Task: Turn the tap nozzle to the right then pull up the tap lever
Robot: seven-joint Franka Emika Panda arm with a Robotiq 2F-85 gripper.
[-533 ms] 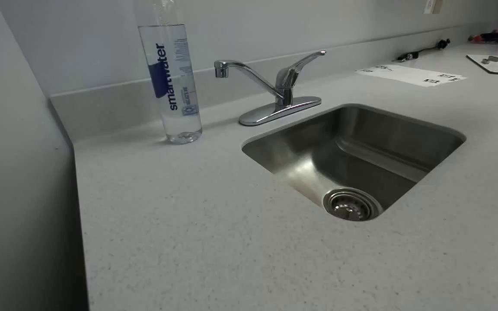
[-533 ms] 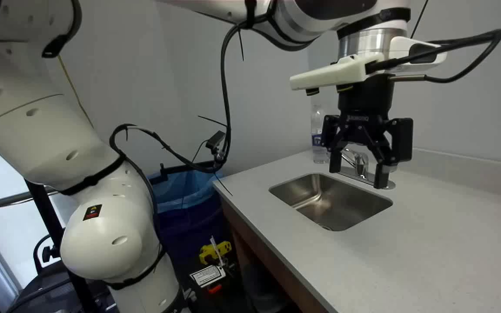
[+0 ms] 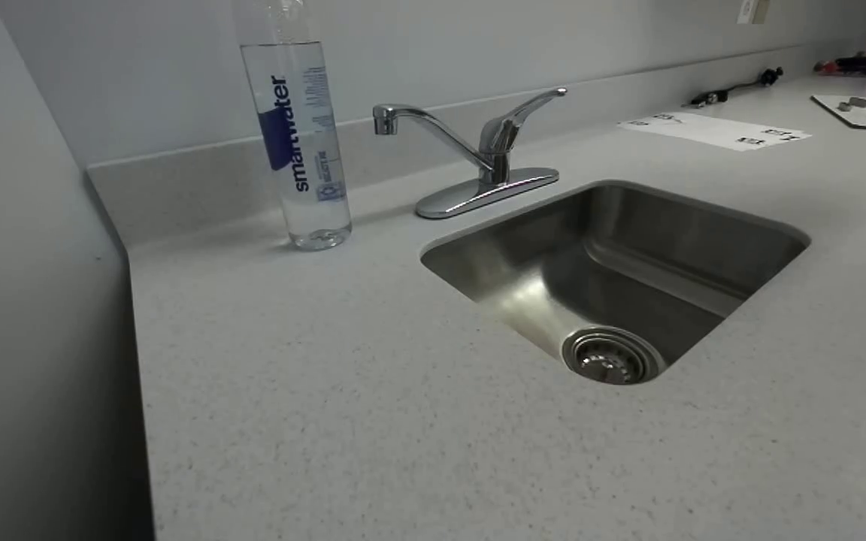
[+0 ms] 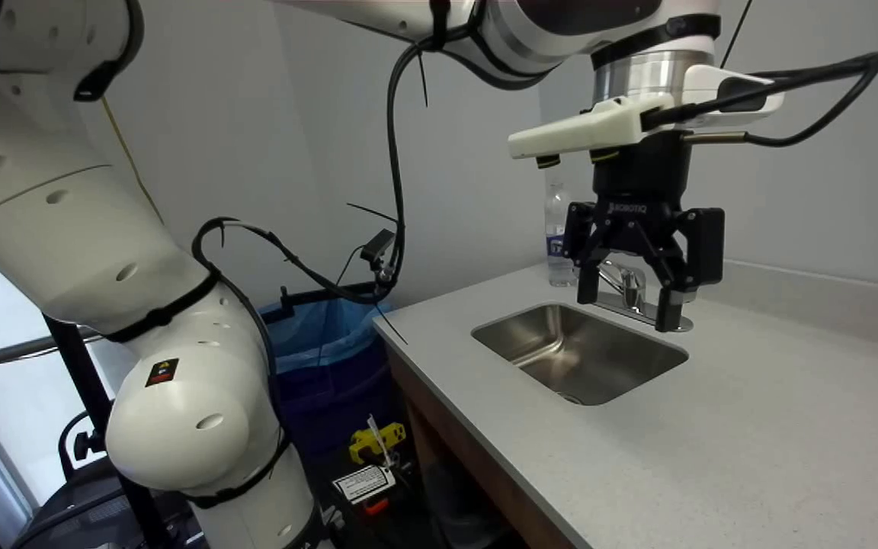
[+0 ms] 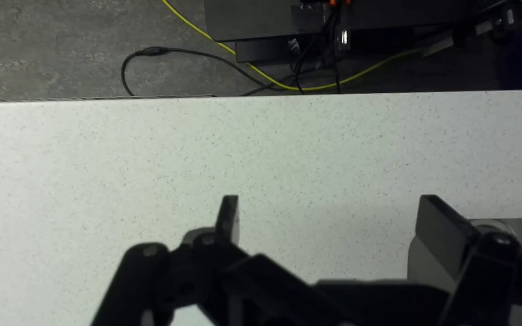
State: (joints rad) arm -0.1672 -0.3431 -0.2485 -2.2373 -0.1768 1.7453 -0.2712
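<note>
Standing behind the sink [image 3: 628, 282], the tap nozzle [image 3: 444, 133] and tap lever [image 3: 519, 116] look stiff, slippery; better take each near its free end. The pincer [image 4: 628, 298] hangs spread, empty; how far from the sink, I cannot judge.

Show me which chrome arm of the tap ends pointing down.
The long, thin, arched chrome spout; the shorter, curved chrome lever slants upward to its end.

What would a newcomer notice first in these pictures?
Probably the large white robot arm, filling the left and top of an exterior view, its black claw open above the counter. In both exterior views, a tall water bottle stands left of the shiny chrome tap.
</note>
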